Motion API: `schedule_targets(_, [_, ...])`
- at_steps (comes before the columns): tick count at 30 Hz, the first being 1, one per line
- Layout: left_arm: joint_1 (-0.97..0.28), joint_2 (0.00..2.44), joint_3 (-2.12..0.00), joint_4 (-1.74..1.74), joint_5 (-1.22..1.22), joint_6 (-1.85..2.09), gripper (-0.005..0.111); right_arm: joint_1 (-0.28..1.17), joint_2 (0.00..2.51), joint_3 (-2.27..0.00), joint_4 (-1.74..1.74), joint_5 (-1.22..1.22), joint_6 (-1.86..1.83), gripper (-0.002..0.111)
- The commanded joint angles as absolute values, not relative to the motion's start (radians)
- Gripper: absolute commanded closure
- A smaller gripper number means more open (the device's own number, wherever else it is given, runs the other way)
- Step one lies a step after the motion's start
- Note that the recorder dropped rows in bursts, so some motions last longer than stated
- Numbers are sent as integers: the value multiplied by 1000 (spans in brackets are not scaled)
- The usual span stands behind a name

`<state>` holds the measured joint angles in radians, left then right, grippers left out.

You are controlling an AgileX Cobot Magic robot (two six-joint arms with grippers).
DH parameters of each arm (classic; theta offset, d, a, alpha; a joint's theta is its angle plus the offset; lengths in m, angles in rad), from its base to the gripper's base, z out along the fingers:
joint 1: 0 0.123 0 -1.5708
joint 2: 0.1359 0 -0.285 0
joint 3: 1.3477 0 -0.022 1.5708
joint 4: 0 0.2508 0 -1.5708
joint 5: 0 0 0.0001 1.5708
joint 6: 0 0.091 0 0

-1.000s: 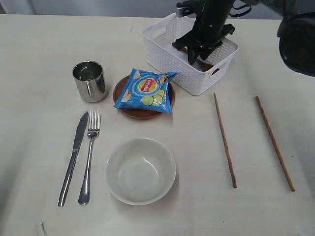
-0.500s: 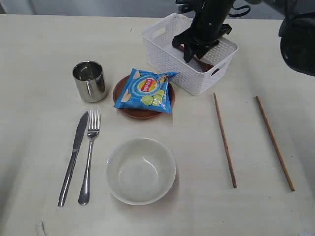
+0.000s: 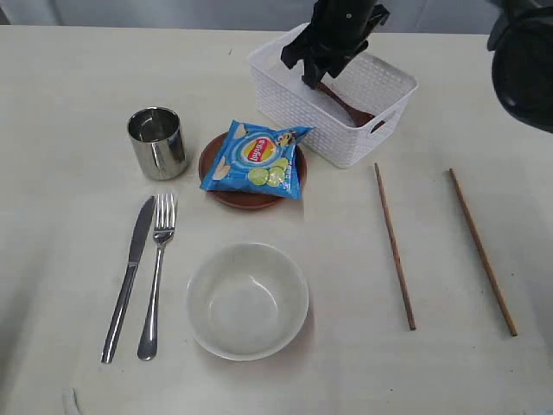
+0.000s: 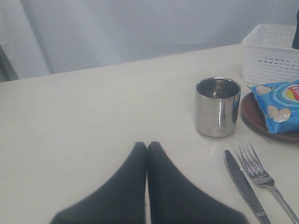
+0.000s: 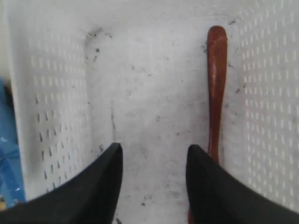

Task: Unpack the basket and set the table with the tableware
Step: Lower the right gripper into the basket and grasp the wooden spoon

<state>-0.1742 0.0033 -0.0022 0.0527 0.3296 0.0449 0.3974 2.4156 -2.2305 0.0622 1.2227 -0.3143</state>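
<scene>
The white basket (image 3: 285, 86) stands at the back right of the table (image 3: 69, 95). A reddish-brown spoon (image 5: 216, 88) lies inside it along one wall (image 3: 350, 110). My right gripper (image 5: 154, 151) hangs open above the basket floor (image 3: 307, 67), holding nothing, the spoon beside one finger. On the table lie the steel cup (image 3: 157, 143), knife (image 3: 130, 275), fork (image 3: 155, 277), white bowl (image 3: 248, 299), two chopsticks (image 3: 395, 246) (image 3: 482, 251), and the plate (image 3: 251, 196) under a blue chip bag (image 3: 257, 158). My left gripper (image 4: 147, 147) is shut and empty, well away from the cup (image 4: 217, 106).
A dark piece of robot hardware (image 3: 523, 65) fills the upper right corner of the exterior view. The chip bag covers most of the plate. A grey wall runs behind the table's far edge.
My right gripper has risen and shifted left over the basket, from low near the spoon's bowl end to higher over the far left part. Nothing else moved.
</scene>
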Motion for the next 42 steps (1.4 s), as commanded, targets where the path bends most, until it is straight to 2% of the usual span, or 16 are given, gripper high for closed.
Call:
schedule_targets(1, [-172, 0, 0, 51, 322, 44, 107, 423, 2413, -2232, -182, 1221, -216, 66])
schedule_targets(5, [-172, 0, 0, 51, 322, 44, 107, 386, 2413, -2232, -153, 1221, -196, 66])
schedule_targets(10, [-172, 0, 0, 51, 322, 44, 107, 361, 2421, -2232, 131, 1221, -376, 66])
schedule_targets(18, [-172, 0, 0, 51, 322, 44, 107, 401, 2475, -2232, 46, 1201, -337, 66])
schedule_targets(25, [-172, 0, 0, 51, 322, 44, 107, 401, 2507, -2232, -120, 1130, -13, 66])
schedule_targets(42, [-172, 0, 0, 51, 322, 44, 107, 401, 2576, -2232, 0, 1108, -60, 66])
